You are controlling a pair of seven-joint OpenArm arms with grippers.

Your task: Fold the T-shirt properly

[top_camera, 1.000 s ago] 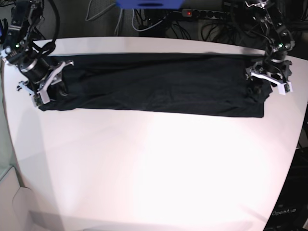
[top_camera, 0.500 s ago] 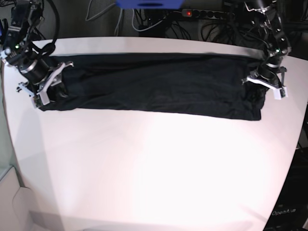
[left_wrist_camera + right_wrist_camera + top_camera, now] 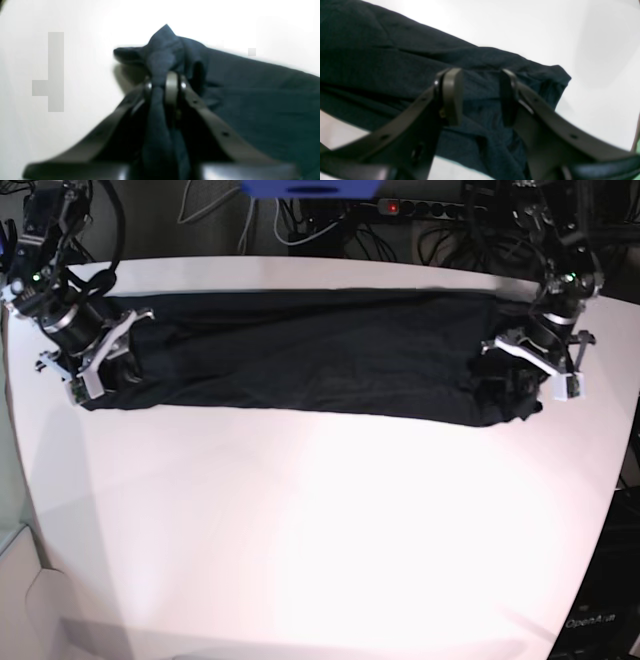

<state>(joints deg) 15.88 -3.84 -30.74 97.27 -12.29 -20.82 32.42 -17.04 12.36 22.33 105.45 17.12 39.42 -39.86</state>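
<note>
Since half a second ago, dragged inward: the T-shirt's (image 3: 320, 355) end under the left gripper (image 3: 528, 370), now bunched and rumpled where it had lain flatter and reached further toward the table's (image 3: 320, 530) edge. Left gripper shifted inward along the T-shirt with it, pressed together on a pinched-up ridge of navy cloth (image 3: 160, 65) that rises to a peak beyond the fingertips (image 3: 172, 86). At the T-shirt's opposite end, no visible change: right gripper (image 3: 100, 360) spread, jaws apart above the cloth (image 3: 382, 62), nothing pinched between the pads (image 3: 452, 96). T-shirt stretched as a long dark band across the far half of the white table, between the two grippers.
</note>
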